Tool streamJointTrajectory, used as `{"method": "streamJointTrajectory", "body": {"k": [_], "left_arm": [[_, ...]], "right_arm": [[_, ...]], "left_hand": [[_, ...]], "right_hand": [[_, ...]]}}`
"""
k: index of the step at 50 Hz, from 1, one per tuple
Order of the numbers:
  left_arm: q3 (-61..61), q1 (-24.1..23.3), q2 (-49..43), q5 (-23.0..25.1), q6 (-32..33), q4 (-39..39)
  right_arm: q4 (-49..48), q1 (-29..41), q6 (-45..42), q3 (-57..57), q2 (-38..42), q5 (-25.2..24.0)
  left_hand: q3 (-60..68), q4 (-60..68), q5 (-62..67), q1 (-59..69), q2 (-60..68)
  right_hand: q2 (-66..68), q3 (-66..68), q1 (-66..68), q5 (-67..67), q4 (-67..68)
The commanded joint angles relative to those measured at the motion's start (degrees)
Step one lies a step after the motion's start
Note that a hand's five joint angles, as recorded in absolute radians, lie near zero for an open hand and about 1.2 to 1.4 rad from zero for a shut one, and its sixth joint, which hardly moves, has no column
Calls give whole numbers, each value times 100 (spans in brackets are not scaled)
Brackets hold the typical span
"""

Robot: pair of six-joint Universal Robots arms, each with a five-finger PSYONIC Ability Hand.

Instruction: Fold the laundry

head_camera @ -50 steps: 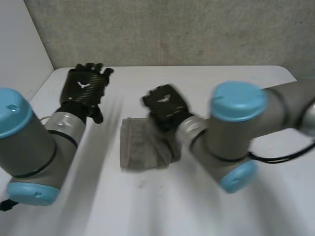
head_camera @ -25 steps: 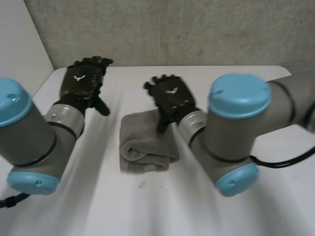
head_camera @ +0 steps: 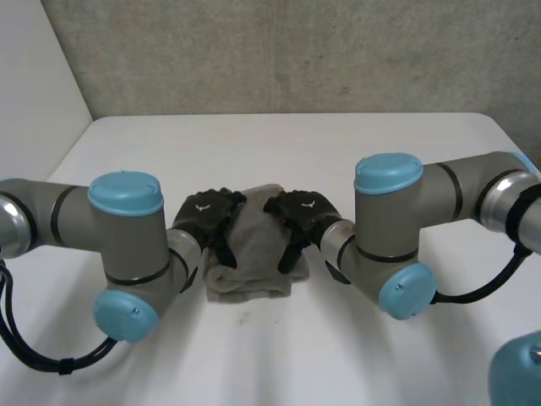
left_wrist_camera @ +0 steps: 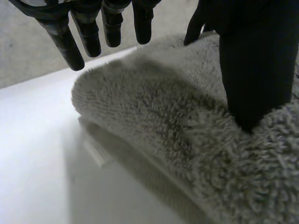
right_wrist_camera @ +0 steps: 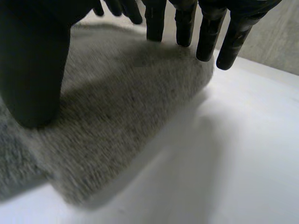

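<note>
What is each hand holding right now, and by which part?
Nothing is gripped. The left hand and right hand flank the folded towel at its opposite side edges, thumbs pressing into it, fingers straight.

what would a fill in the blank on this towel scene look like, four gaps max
1. The folded towel is ___ in colour.
2. It lies on a ___ table.
3. The left hand and the right hand flank it, so the towel sits ___ them.
4. In the left wrist view, the left hand's ___ presses into the towel while its fingers are straight.

Missing words: grey; white; between; thumb
</note>
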Motion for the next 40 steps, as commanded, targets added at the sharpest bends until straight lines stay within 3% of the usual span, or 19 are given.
{"method": "streamJointTrajectory", "body": {"k": [1, 9, 16, 22, 28, 30, 40], "left_arm": [[-312, 23, 43, 19, 954, 100], [-330, 58, 465, -16, 1059, 109], [-155, 32, 1710, -7, 744, 30], [189, 93, 2477, 2, 488, -296], [549, 453, 2925, -25, 426, -1623], [567, 585, 3161, -16, 400, -2026], [558, 840, 3391, 19, -65, -2062]], "right_arm": [[116, 9, -649, -229, 252, 93], [89, 1, -587, -230, -423, 110], [72, -70, -324, -63, -1480, 356], [72, -333, -341, 200, -2567, 1233], [168, -728, -753, 771, -3376, 1964], [160, -799, -946, 946, -3630, 1973], [46, -1002, -1326, 1835, -4441, 1982]], "left_hand": [[106, 106, -76, 79, 97], [106, 106, -76, 79, 97], [89, 89, -93, 62, 80], [174, 173, -8, 147, 164], [73, 72, -109, 46, 63], [22, 22, -159, -5, 13], [5, 5, -177, -22, -4]], "right_hand": [[-290, -200, -205, -327, -325], [-290, -200, -205, -327, -325], [-290, -200, -205, -327, -325], [-290, -200, -205, -327, -325], [-290, -200, -205, -327, -325], [-290, -200, -205, -327, -325], [-290, -200, -205, -327, -325]]}}
